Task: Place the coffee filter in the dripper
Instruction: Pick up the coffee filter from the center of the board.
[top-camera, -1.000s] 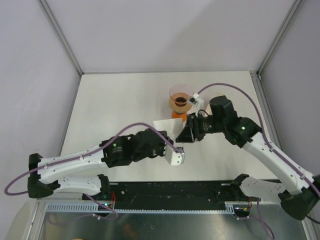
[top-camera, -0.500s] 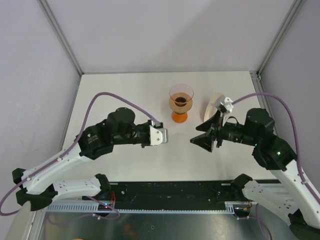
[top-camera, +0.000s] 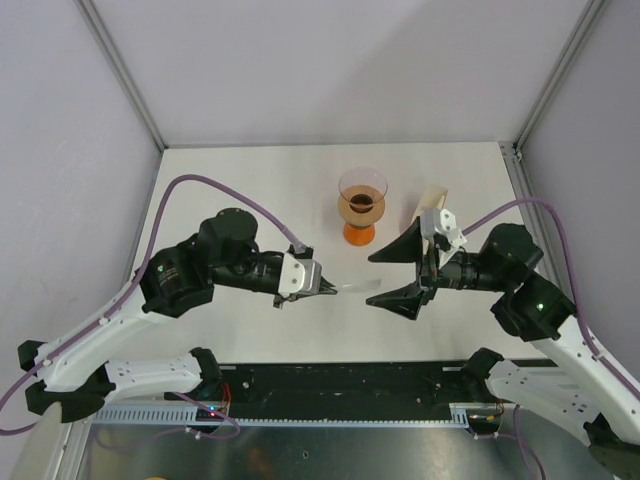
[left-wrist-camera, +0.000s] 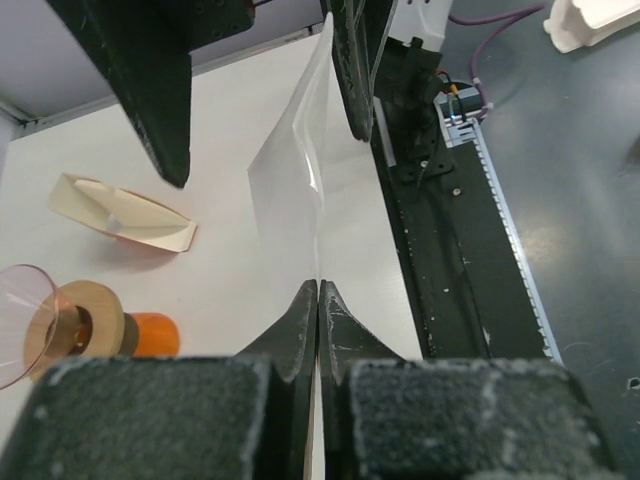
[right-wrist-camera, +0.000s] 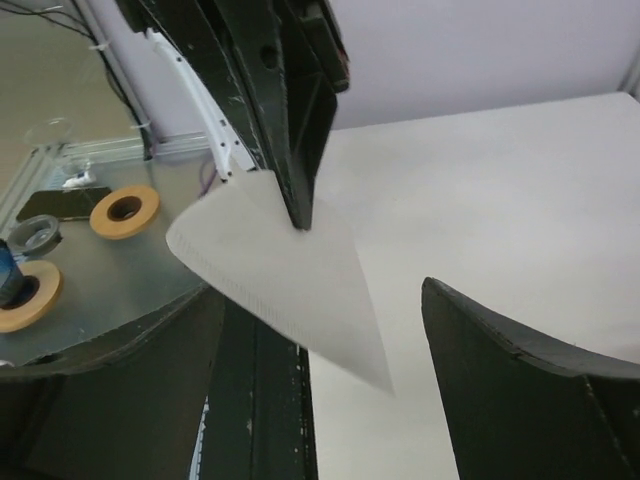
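Note:
The coffee filter (top-camera: 358, 287) is a thin white paper fan held above the table. My left gripper (top-camera: 328, 287) is shut on its edge (left-wrist-camera: 318, 288). The sheet (left-wrist-camera: 297, 165) reaches toward my right gripper (top-camera: 388, 274), which is open with its two fingers on either side of the filter's far end (right-wrist-camera: 290, 265), not touching it. The dripper (top-camera: 362, 190), a clear pinkish funnel, sits on a brown ring and orange base at the table's middle back, apart from both grippers. It also shows at the lower left of the left wrist view as the dripper (left-wrist-camera: 22, 322).
A cream bundle of filters (top-camera: 432, 198) lies right of the dripper, behind my right arm, and the bundle (left-wrist-camera: 125, 215) also shows in the left wrist view. Tape rolls (right-wrist-camera: 124, 210) lie on the metal shelf below the table's near edge, past the black rail (top-camera: 340, 385).
My right jaws have spread much wider. The left gripper has moved back to the left, so the filter now points edge-on between the right fingers. Both arms are still near the dripper.

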